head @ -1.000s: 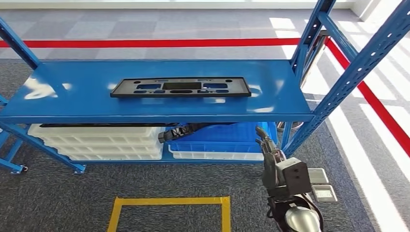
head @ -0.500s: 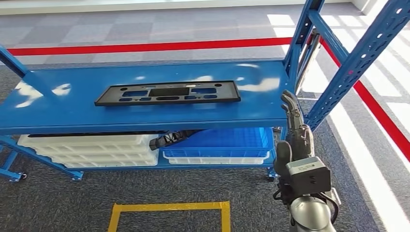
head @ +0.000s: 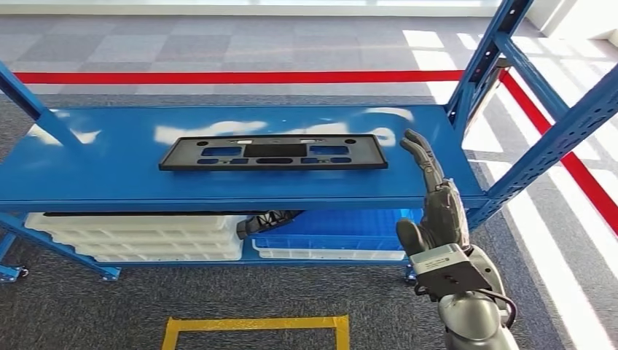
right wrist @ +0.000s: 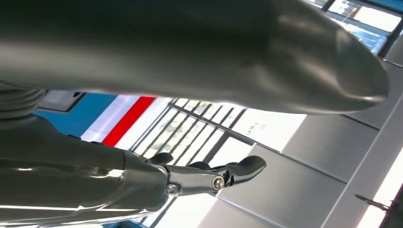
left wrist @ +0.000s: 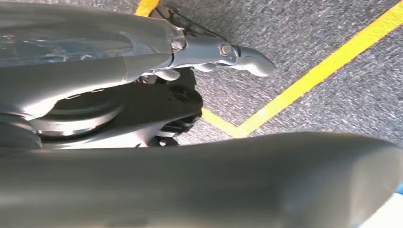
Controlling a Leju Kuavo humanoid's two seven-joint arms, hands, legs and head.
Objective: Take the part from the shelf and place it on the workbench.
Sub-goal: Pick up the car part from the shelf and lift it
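Part [head: 273, 153] is a long flat black plate with cutouts, lying flat on the blue shelf [head: 109, 164], roughly mid-board, long side running 9 to 3 o'clock. Nothing's touching it.

Right hand [head: 431, 191] comes up from about 5 o'clock of the part and sits at the shelf's front edge near the right-side post [head: 474, 80]. Fingers [head: 417, 149] are stretched out pretty straight and spread, pointing toward 11 o'clock, tips just beside the part's 3 o'clock end but apart from it. Palm's got nothing in it, so it's an open, empty hand. In the right wrist view the right hand's fingers [right wrist: 209, 176] look extended too, with nothing between them and the thumb.

Left hand [left wrist: 209, 52] shows in its own wrist view, hanging over grey carpet with yellow tape [left wrist: 304, 83]. One finger sticks out straight and nothing's held as far as I can see, though most of the hand is blurred up close.

Under the shelf there are white trays [head: 138, 233] at 7 o'clock and a blue bin [head: 335, 222] at 5 o'clock. Red tape [head: 233, 76] runs across the floor behind.
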